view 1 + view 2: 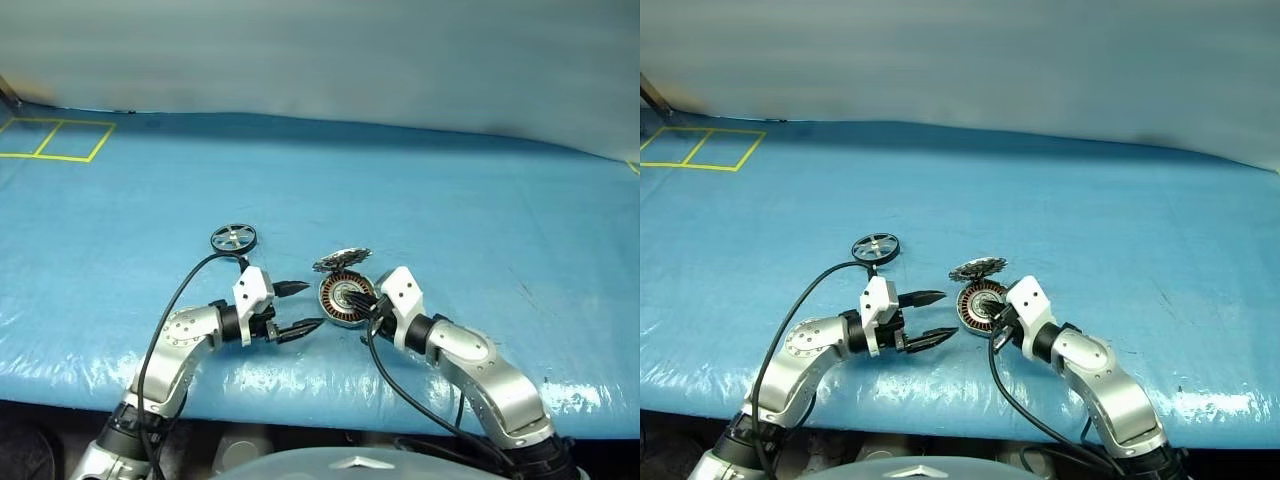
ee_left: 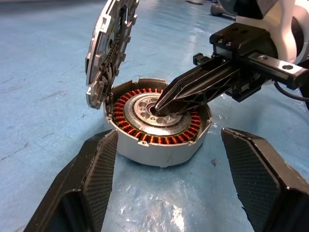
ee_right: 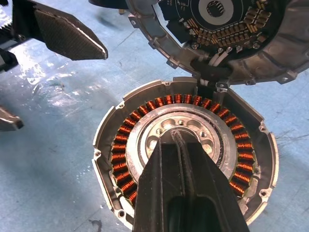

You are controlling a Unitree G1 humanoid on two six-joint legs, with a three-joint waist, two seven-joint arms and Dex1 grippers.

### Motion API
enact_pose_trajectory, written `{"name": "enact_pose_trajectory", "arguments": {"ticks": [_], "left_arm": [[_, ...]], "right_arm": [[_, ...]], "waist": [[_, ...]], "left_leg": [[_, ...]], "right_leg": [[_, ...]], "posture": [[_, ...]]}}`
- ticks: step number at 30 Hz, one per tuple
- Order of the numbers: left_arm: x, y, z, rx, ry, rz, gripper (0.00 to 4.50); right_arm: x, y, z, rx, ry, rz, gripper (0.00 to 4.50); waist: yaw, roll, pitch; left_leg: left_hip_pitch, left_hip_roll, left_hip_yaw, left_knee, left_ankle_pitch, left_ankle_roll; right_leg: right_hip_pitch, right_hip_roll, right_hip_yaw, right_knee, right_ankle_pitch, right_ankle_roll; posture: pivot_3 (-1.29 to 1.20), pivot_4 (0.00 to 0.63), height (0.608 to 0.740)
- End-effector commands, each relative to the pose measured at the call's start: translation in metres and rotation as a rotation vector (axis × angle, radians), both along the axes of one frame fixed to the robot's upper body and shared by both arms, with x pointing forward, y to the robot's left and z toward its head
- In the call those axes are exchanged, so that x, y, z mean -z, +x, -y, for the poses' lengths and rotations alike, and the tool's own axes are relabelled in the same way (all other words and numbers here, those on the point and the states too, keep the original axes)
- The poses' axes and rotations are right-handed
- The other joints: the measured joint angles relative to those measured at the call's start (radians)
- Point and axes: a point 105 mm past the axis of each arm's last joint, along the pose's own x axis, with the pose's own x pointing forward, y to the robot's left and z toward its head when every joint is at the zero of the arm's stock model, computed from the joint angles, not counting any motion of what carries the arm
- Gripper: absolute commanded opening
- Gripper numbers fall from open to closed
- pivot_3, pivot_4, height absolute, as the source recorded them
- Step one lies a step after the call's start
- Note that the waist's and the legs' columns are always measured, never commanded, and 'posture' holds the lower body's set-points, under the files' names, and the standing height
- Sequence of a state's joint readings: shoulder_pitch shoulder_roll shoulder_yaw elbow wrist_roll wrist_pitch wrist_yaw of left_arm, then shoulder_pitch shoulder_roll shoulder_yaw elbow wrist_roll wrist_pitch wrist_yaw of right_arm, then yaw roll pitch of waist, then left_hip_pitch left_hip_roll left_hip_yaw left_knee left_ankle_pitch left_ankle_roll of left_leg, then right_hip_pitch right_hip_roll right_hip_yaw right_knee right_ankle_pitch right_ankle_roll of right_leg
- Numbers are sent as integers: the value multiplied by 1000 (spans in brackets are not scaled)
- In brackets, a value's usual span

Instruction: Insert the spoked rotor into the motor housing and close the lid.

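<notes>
The motor housing [image 1: 346, 296] lies on the blue table, its copper windings [image 3: 120, 159] ringing a silver centre. The lid [image 1: 341, 259] stands tilted up from the housing's far edge, and its inner face [image 3: 227, 29] shows segments and wiring. My right gripper [image 2: 161, 106] is shut, its tips resting on the housing's silver centre [image 3: 159, 130]. My left gripper [image 1: 312, 305] is open just left of the housing, its fingers [image 2: 91, 183] spread on either side without touching. The spoked rotor [image 1: 233, 238], a black-rimmed wheel, lies flat behind the left gripper.
Yellow tape squares [image 1: 55, 140] mark the far left corner of the table. A black cable [image 1: 175, 300] loops along my left arm. The table's front edge [image 1: 320, 405] runs just below both arms.
</notes>
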State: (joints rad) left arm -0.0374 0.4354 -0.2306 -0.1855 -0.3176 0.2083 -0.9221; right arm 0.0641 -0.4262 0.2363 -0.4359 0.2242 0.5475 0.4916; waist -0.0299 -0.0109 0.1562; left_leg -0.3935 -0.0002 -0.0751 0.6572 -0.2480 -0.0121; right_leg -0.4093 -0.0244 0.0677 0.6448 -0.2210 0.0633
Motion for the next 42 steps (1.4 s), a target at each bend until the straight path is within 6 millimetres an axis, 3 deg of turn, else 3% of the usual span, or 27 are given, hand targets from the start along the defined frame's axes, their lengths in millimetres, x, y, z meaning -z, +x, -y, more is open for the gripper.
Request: {"name": "enact_pose_trajectory", "arguments": {"ticks": [1,7,11,13,15,19,22,26,32,37,42], "left_arm": [[-14,0,7,23,-6,49,3641],[-16,2,6,17,2,48,3641],[-17,2,6,8,0,44,3641],[-17,3,5,-1,2,48,3641],[-18,4,0,-21,2,49,3641],[-22,6,-12,-60,-6,37,3641],[-22,14,-24,-136,12,58,3641],[-21,24,-41,-215,45,79,3641],[-27,62,-84,-479,126,97,3641],[-53,81,-87,-494,133,204,3641],[-48,100,-100,-555,264,189,3641]], "right_arm": [[18,-4,-3,0,-56,-30,43],[15,4,-6,64,5,-20,43],[27,-5,-18,-14,-64,-34,43],[23,-3,-19,8,-18,-32,43],[8,-3,-19,12,66,-5,43],[-45,-16,-16,-28,356,56,43],[-61,-27,-7,-62,367,83,43],[-60,-37,-6,-126,268,70,43],[-47,-49,-20,-252,104,45,43],[-45,-49,-22,-270,82,53,43],[-36,-43,-16,-234,7,63,43]], "waist": [[0,0,0],[-7,-1,-1],[-8,-1,-1],[-8,-1,-2],[-7,-1,-2],[-5,0,0],[-6,2,1],[-6,2,1],[-6,2,1],[1,1,1],[1,1,1]], "left_leg": [[0,0,0,0,0,0],[1,1,0,0,0,0],[1,1,1,1,0,0],[2,1,1,0,0,0],[2,2,1,0,0,0],[-1,1,0,-1,0,0],[-1,1,0,-1,0,0],[0,1,1,1,0,0],[0,1,0,0,0,0],[-2,0,0,0,0,0],[-1,0,0,0,0,0]], "right_leg": [[0,0,0,0,0,0],[1,0,0,0,0,0],[1,0,0,0,1,-1],[1,1,0,0,1,-1],[1,1,0,0,1,-2],[-1,1,0,0,1,-2],[-1,0,0,0,1,-1],[-1,0,-1,0,1,-1],[-1,1,-1,0,1,-2],[-1,0,-1,-1,2,-1],[-1,0,-1,-1,2,0]], "posture": [[0,150,740],[0,150,740],[0,150,740],[0,150,740],[0,150,740],[0,150,740],[0,150,740],[0,150,740],[0,150,740],[0,150,740],[0,150,740]]}}
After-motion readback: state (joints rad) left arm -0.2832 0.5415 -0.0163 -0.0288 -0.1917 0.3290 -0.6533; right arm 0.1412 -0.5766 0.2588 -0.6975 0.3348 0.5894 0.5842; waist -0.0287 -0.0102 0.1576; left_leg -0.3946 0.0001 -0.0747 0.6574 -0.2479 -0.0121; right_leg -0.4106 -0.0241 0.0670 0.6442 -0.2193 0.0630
